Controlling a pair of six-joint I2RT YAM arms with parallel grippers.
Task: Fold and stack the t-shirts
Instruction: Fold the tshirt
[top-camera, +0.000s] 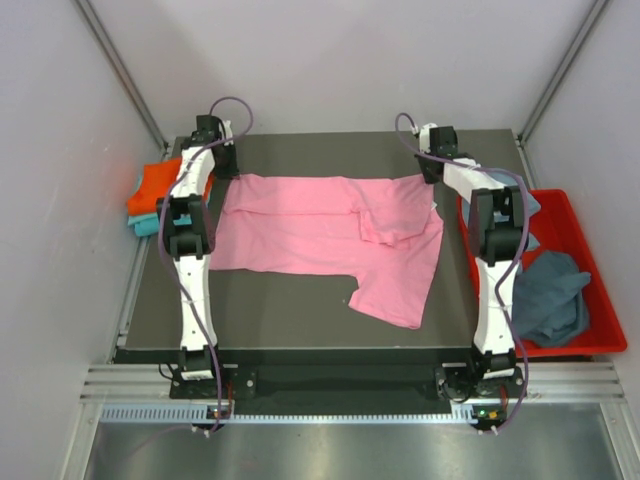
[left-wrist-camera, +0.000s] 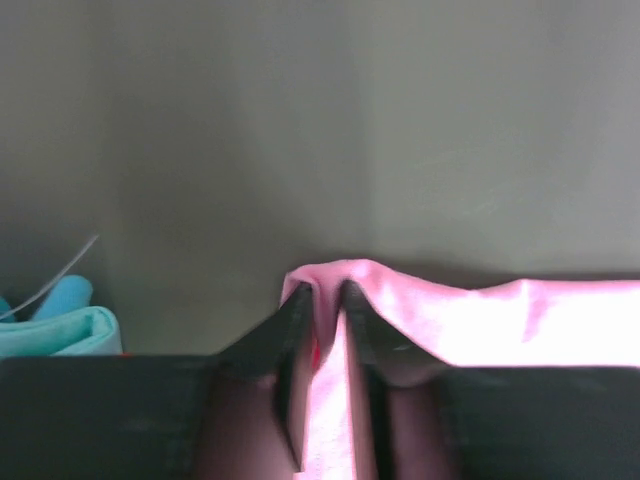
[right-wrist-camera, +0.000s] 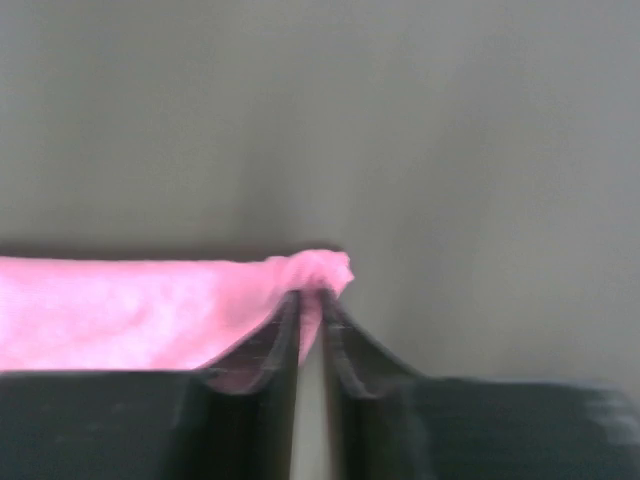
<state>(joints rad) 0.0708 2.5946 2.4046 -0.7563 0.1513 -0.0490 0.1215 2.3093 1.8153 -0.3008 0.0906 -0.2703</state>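
**Desk:** What is lying on the table (top-camera: 290, 310)?

**Photographer:** The pink t-shirt (top-camera: 300, 235) is lying spread across the dark surface. Its far edge is running along the back of the table between the two arms. A sleeve is lying doubled over the body, right of centre, and the right-hand part is trailing down toward the near edge.

**Desk:** And the grippers?

**Photographer:** Both are pinching cloth. The left gripper (left-wrist-camera: 322, 295) is clamping the shirt's far left corner, with a ridge of pink bunching up between its dark fingers. The right gripper (right-wrist-camera: 310, 298) is doing the same at the far right corner. Its jaws are sitting nearly together, with a small knot of pink poking out above the tips. Both wrist views are soft, but the fabric between the fingers is showing plainly.

**Desk:** Are the other shirts showing?

**Photographer:** On the table's left edge, beside the left arm, an orange tee (top-camera: 160, 185) is sitting on top of a teal tee (top-camera: 148, 225) — the teal one is also showing at the left edge of the left wrist view. To the right of the table, a slate-blue tee (top-camera: 555, 295) is lying heaped in the red bin (top-camera: 590, 345), well apart from the pink one
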